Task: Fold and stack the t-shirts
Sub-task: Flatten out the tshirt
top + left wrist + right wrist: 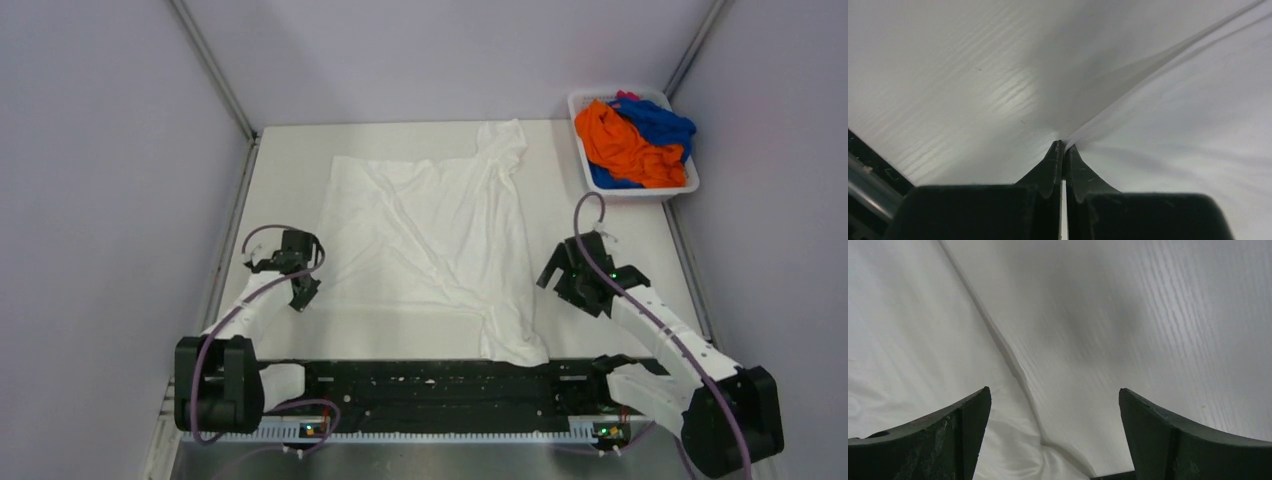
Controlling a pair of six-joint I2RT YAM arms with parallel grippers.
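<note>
Pinching the cloth's edge, the left gripper has its jaws pressed together with only a hairline slit between them, and its wrist view shows the left gripper with a raised fold of the white t-shirt running right up to its tips and caught there. To the left of those tips lies bare table; ahead and to the right of them is cloth.

From above, the white t-shirt lies spread and wrinkled on the table, plain side up. Its body stretches from just right of the left gripper across to the right gripper, one sleeve lies far beyond both, and a bunched corner lies near the arm bases, between the two grippers.

The right gripper stands wide open and holds nothing. Its wrist view shows the right gripper low over the shirt's right edge: the white t-shirt lies under and beside its left finger, while bare table lies ahead of its right finger, the cloth's edge running between the two.

Well beyond the right gripper and to its right, a white basket holds an orange t-shirt, a blue t-shirt and a bit of a pink-red t-shirt, all crumpled together
</note>
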